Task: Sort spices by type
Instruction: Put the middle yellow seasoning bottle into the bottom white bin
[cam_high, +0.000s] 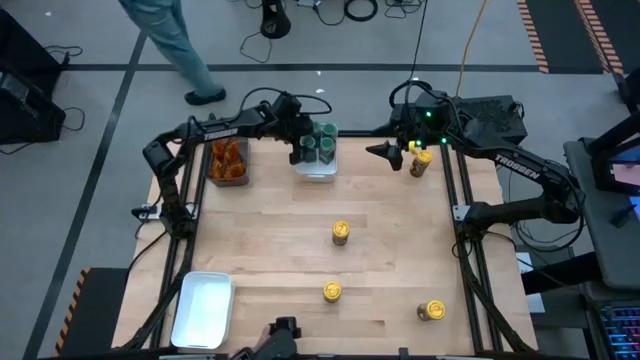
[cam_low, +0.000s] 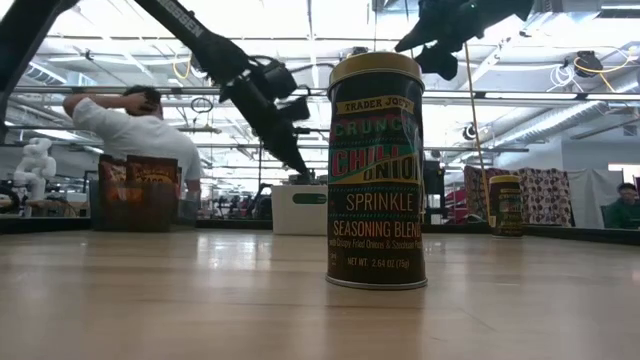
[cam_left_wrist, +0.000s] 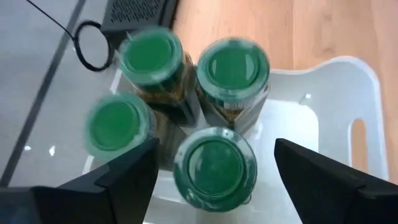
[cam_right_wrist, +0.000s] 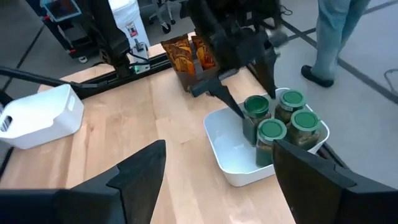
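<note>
The left gripper (cam_high: 303, 152), jaws released over the green-lidded jars (cam_left_wrist: 214, 163), may perhaps topple one when lifting.

You have four jars (cam_high: 319, 144) standing together in the tray (cam_high: 316, 172) at the table's far middle, with the bin (cam_high: 228, 162) of packets just left of it. Two jars stand far right, one (cam_high: 341, 233) mid-table, two (cam_high: 331, 291) near, right of the tray (cam_high: 203, 310) at the near left.
</note>
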